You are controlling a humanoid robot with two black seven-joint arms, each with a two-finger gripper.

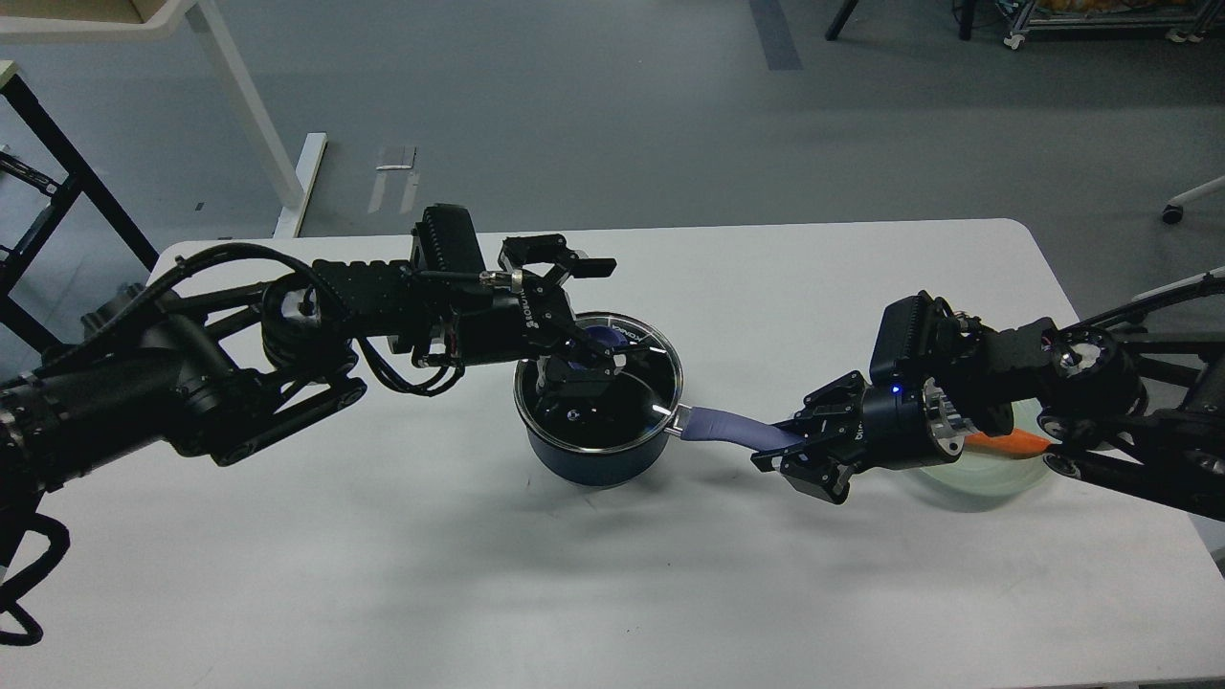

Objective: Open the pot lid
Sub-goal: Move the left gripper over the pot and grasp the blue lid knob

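Observation:
A dark blue pot [593, 459] stands mid-table with a glass lid [641, 383] on it. The lid's blue knob [601, 338] is partly covered by my left gripper [595, 323], which reaches in from the left. The gripper is open, with one finger [565, 265] behind the knob and the other [579, 371] in front of it, low over the lid. My right gripper [799, 448] is shut on the end of the pot's blue handle [732, 428], which points right.
A pale translucent bowl [991, 478] holding an orange carrot [1014, 443] sits under my right arm near the table's right edge. The white table [383, 536] has bare surface in front. Table legs and floor lie beyond the far edge.

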